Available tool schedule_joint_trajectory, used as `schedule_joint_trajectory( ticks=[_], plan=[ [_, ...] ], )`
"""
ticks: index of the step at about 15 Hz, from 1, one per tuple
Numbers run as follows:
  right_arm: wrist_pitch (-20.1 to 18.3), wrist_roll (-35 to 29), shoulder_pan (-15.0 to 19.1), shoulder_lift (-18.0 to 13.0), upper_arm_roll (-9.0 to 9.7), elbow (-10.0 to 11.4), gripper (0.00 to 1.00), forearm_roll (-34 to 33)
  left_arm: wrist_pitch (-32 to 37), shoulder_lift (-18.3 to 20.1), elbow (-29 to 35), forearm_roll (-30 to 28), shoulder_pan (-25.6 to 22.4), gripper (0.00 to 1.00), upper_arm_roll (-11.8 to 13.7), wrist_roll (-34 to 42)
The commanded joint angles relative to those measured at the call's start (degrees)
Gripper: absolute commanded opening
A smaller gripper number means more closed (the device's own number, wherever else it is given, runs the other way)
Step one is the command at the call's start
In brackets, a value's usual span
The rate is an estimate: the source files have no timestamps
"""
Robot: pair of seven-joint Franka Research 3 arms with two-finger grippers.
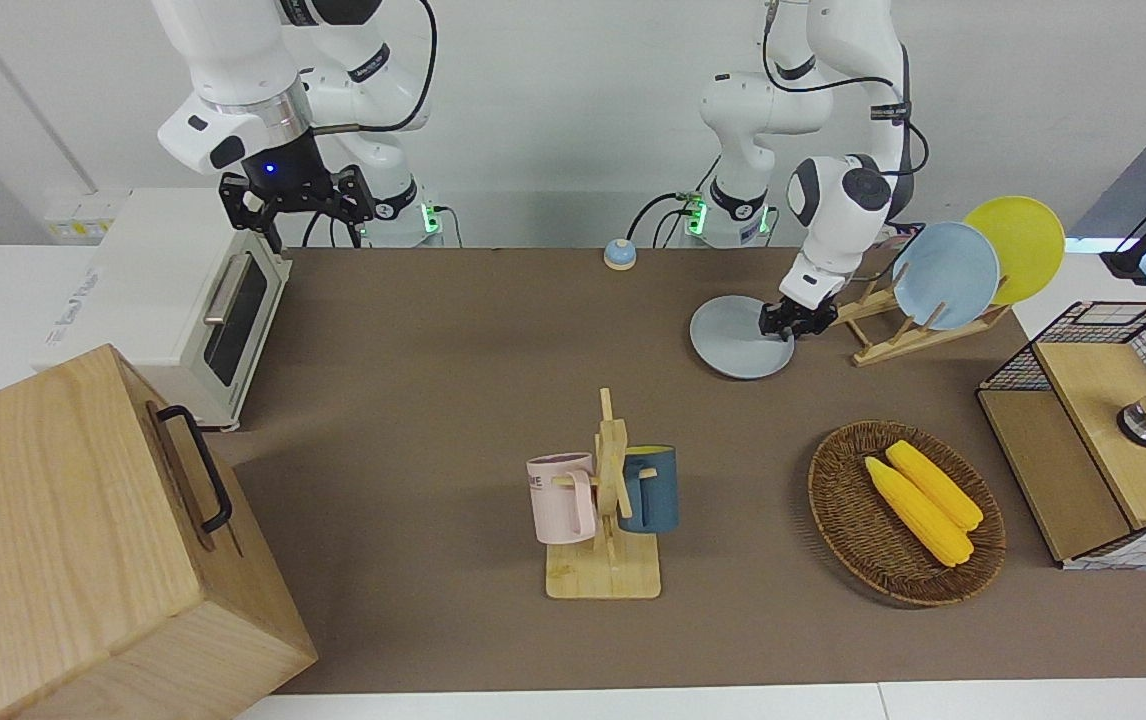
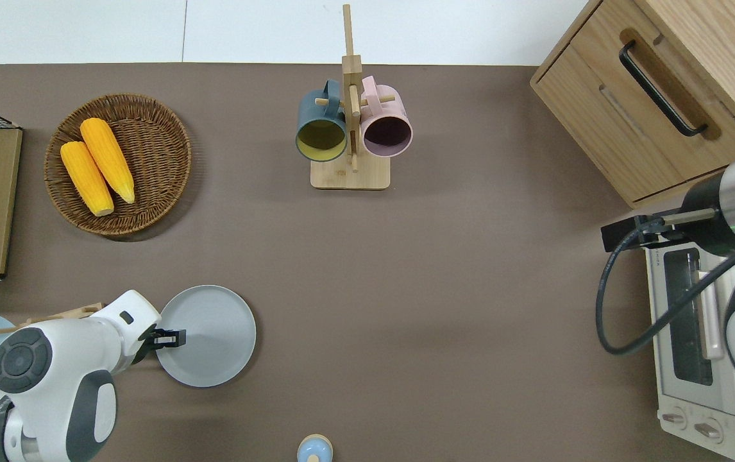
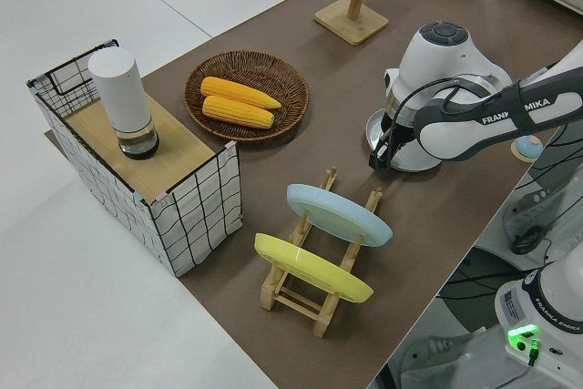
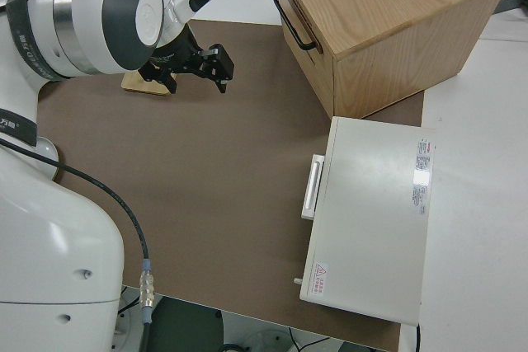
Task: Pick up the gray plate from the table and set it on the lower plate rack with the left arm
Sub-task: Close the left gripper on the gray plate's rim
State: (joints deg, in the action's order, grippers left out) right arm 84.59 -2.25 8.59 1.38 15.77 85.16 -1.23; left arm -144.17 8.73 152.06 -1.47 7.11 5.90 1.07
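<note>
The gray plate [image 1: 733, 340] [image 2: 213, 337] [image 3: 405, 157] lies on the brown table mat, beside the wooden plate rack [image 1: 878, 335] [image 2: 53, 316] [image 3: 314, 293]. My left gripper [image 1: 783, 325] [image 2: 172, 337] [image 3: 383, 163] reaches low over the plate's rim on the side facing the rack. The rack holds a light-blue plate [image 1: 945, 275] [image 3: 339, 214] and a yellow plate [image 1: 1018, 245] [image 3: 310, 269] standing on edge. Its pegs nearest the gray plate stand free. The right arm is parked with its gripper [image 1: 301, 222] [image 4: 194, 80] open.
A wicker basket [image 1: 848, 520] [image 2: 156, 128] with two corn cobs sits farther from the robots than the plate. A mug stand [image 1: 605, 570] holds a pink and a blue mug mid-table. A wire-sided box [image 1: 1083, 480] stands at the left arm's end; toaster oven [image 1: 203, 310] and wooden cabinet [image 1: 63, 540] at the right arm's end.
</note>
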Motion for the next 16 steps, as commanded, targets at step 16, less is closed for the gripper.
schedule_joint_trajectory(
  ticks=[16],
  plan=[
    [-0.83, -0.74, 1.08, -0.15, 1.02, -0.52, 0.983, -0.09, 26.19, 8.05, -12.38, -0.64, 0.36, 0.00, 1.31, -0.80]
  ],
)
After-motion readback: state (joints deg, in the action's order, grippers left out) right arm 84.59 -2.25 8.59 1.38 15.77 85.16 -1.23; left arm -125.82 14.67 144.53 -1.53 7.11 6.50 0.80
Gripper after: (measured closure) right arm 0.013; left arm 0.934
